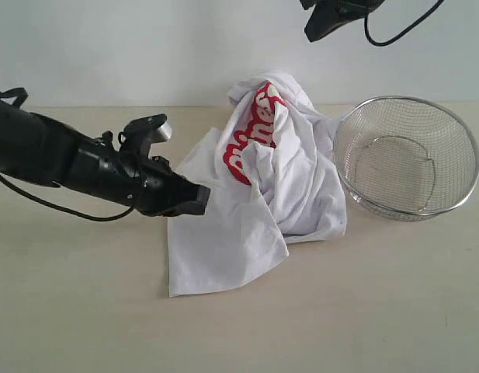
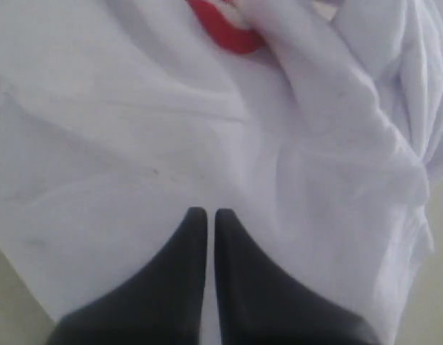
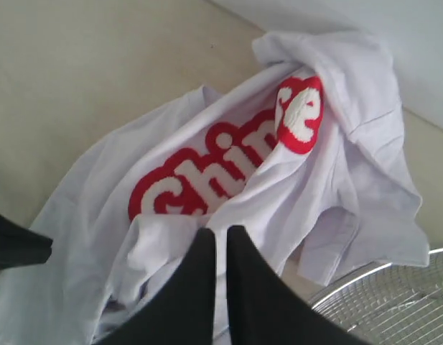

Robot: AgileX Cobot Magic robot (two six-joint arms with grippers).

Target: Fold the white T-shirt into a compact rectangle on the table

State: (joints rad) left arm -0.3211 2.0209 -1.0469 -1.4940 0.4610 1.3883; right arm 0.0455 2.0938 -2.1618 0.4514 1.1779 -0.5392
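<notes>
table (image 1: 84, 311) | left hand (image 2: 205, 213) closed, over white T-shirt (image 1: 239, 233) | right hand (image 3: 220, 231) closed, empty

Crumpled white T-shirt (image 1: 255, 202) on beige table (image 1: 363, 311)

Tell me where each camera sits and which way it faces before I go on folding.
Exterior view: off the arms, facing the wall across the table; shows the T-shirt, basket, left gripper and, up high, right gripper.
Left wrist view: behind the left gripper, close above the T-shirt; its shut jaws show.
Right wrist view: behind the right gripper, looking down at the lettering; its shut jaws show.
Shared: exterior and right wrist views both catch basket and left gripper.
</notes>
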